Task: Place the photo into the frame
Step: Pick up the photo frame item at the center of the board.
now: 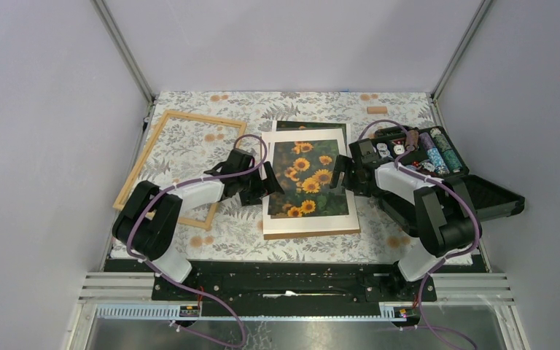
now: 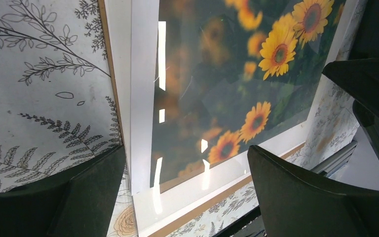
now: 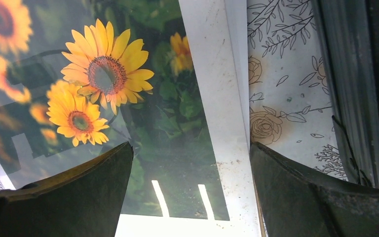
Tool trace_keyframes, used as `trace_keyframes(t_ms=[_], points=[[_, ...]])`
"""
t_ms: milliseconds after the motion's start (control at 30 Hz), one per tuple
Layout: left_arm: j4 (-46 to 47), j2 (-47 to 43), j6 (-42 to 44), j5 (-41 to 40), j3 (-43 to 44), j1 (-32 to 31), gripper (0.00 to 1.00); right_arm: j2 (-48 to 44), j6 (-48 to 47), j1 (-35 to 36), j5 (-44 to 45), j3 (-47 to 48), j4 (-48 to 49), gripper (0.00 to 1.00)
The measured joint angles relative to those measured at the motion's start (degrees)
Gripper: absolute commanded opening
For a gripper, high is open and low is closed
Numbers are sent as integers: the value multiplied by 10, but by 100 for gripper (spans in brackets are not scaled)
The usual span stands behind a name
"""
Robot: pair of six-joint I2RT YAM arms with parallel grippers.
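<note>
Grey panel walls enclose my leaf-patterned cloth surface. The rectangular sunflower photo lies at centre within a white cardboard mat. The thin light-wood frame lies to its left. My left end effector and right end effector are both spread, straddling opposite mat edges.

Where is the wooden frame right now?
In the top view, the frame lies flat on the left side of the table, partly under the left arm and left of the photo.

Leafy table (frame, board, case)
</note>
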Motion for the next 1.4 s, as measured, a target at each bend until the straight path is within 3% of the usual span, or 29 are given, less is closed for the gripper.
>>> trace_keyframes(t_ms=[600, 1100, 1267, 1400], points=[[11, 2, -7, 1, -2, -6, 99, -111, 13, -5, -42, -18, -8, 94], [31, -1, -11, 4, -12, -8, 99, -215, 97, -6, -122, -78, 22, 91], [37, -2, -11, 6, -16, -9, 99, -220, 97, -6, -124, -93, 21, 82], [37, -5, -10, 5, -18, -10, 99, -233, 92, -6, -118, -97, 16, 58]])
